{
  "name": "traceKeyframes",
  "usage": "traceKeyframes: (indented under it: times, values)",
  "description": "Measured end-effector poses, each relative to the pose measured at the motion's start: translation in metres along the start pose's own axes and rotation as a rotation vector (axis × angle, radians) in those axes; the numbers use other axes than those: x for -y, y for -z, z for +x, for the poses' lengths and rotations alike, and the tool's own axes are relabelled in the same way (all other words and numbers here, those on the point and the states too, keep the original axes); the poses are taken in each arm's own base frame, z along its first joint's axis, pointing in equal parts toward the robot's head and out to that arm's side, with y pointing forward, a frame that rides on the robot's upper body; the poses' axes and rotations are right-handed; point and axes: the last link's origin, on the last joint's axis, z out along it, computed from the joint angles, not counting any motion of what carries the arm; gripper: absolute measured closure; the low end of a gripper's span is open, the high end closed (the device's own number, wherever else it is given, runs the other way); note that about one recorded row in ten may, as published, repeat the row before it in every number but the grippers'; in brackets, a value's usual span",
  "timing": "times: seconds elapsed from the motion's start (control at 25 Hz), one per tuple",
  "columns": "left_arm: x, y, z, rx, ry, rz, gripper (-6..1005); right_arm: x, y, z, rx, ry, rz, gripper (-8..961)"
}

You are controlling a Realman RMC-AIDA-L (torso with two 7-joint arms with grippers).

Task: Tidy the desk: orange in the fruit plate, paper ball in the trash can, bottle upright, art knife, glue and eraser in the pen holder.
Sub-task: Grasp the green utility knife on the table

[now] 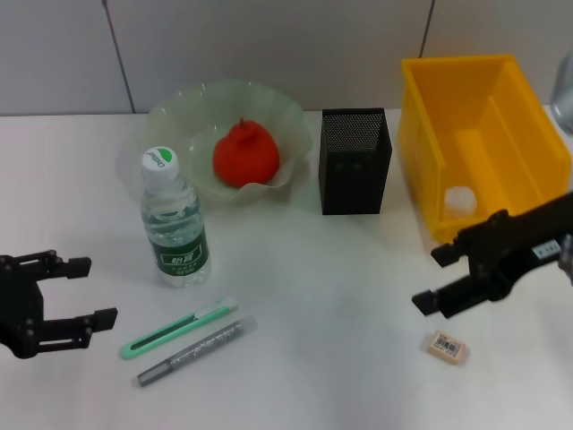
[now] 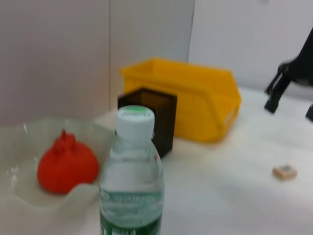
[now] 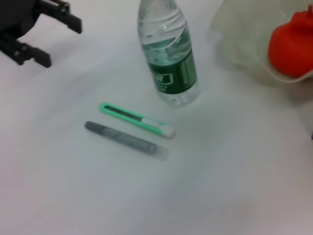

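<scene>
The orange (image 1: 243,154) lies in the fruit plate (image 1: 179,103). In front of it the bottle (image 1: 175,224) stands upright on the desk (image 1: 322,296). The art knife (image 1: 179,328) and the glue (image 1: 195,351) lie side by side near the front; the right wrist view shows the art knife (image 3: 137,119) and the glue (image 3: 126,140) too. The eraser (image 1: 448,346) lies at front right. A white paper ball (image 1: 458,199) sits inside the trash can (image 1: 483,134). The pen holder (image 1: 354,161) stands between plate and can. My left gripper (image 1: 100,290) is open at the left. My right gripper (image 1: 427,278) is open above the eraser.
A grey panelled wall runs behind the desk. The trash can's near corner is close to my right arm. In the left wrist view the bottle (image 2: 132,181) fills the foreground, with the pen holder (image 2: 151,112) and trash can (image 2: 195,103) behind it.
</scene>
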Motion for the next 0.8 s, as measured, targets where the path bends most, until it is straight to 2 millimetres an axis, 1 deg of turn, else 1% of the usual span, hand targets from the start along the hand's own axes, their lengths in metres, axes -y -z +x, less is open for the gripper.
traceKeyframes:
  times: [0.04, 0.08, 0.12, 0.16, 0.2, 0.24, 0.32, 0.36, 0.4, 0.44, 0.48, 0.52, 0.56, 0.6, 0.64, 0.72, 0.76, 0.8]
  values:
    - [0.005, -0.006, 0.012, 0.112, -0.011, -0.022, 244, -0.001, -0.001, 0.005, 0.016, 0.015, -0.01, 153]
    - [0.006, -0.009, 0.018, 0.176, -0.017, -0.03, 248, -0.002, -0.001, 0.01, 0.034, 0.029, -0.021, 153]
    - [0.006, -0.009, 0.018, 0.176, -0.017, -0.03, 252, -0.003, -0.002, 0.015, 0.058, 0.044, -0.029, 153]
    - [0.008, -0.012, 0.023, 0.231, -0.024, -0.03, 255, -0.004, -0.004, 0.023, 0.114, 0.071, -0.044, 153]
    - [0.008, -0.012, 0.023, 0.231, -0.024, -0.03, 259, -0.004, -0.004, 0.023, 0.114, 0.071, -0.044, 153]
    - [0.012, -0.021, 0.035, 0.327, -0.029, -0.018, 263, -0.004, -0.004, 0.032, 0.183, 0.101, -0.065, 153]
    - [0.013, -0.029, 0.045, 0.384, -0.038, -0.01, 271, -0.004, -0.005, 0.035, 0.209, 0.111, -0.074, 153]
    - [0.013, -0.033, 0.049, 0.404, -0.044, -0.011, 274, -0.003, -0.007, 0.044, 0.252, 0.131, -0.086, 154]
    - [0.013, -0.033, 0.049, 0.404, -0.044, -0.011, 278, -0.003, -0.007, 0.044, 0.252, 0.131, -0.086, 154]
    - [0.012, -0.04, 0.055, 0.454, -0.058, -0.003, 282, -0.001, -0.01, 0.05, 0.272, 0.136, -0.092, 154]
    - [0.012, -0.04, 0.055, 0.454, -0.058, -0.003, 286, -0.001, -0.01, 0.05, 0.272, 0.136, -0.092, 154]
    - [0.011, -0.047, 0.06, 0.491, -0.065, 0.013, 289, 0.0, -0.011, 0.054, 0.282, 0.137, -0.095, 154]
    - [0.011, -0.047, 0.06, 0.491, -0.065, 0.013, 293, 0.002, -0.013, 0.058, 0.299, 0.143, -0.092, 154]
    - [0.008, -0.059, 0.067, 0.538, -0.077, 0.021, 297, 0.002, -0.013, 0.058, 0.299, 0.143, -0.092, 154]
    - [0.007, -0.065, 0.07, 0.569, -0.079, 0.033, 301, 0.003, -0.013, 0.06, 0.309, 0.146, -0.087, 154]
    - [0.005, -0.072, 0.072, 0.61, -0.09, 0.051, 308, 0.006, -0.013, 0.063, 0.331, 0.148, -0.08, 155]
    - [0.005, -0.072, 0.072, 0.61, -0.09, 0.051, 312, 0.008, -0.012, 0.064, 0.349, 0.149, -0.072, 155]
    - [0.004, -0.082, 0.073, 0.658, -0.098, 0.077, 316, 0.008, -0.012, 0.064, 0.349, 0.149, -0.072, 155]
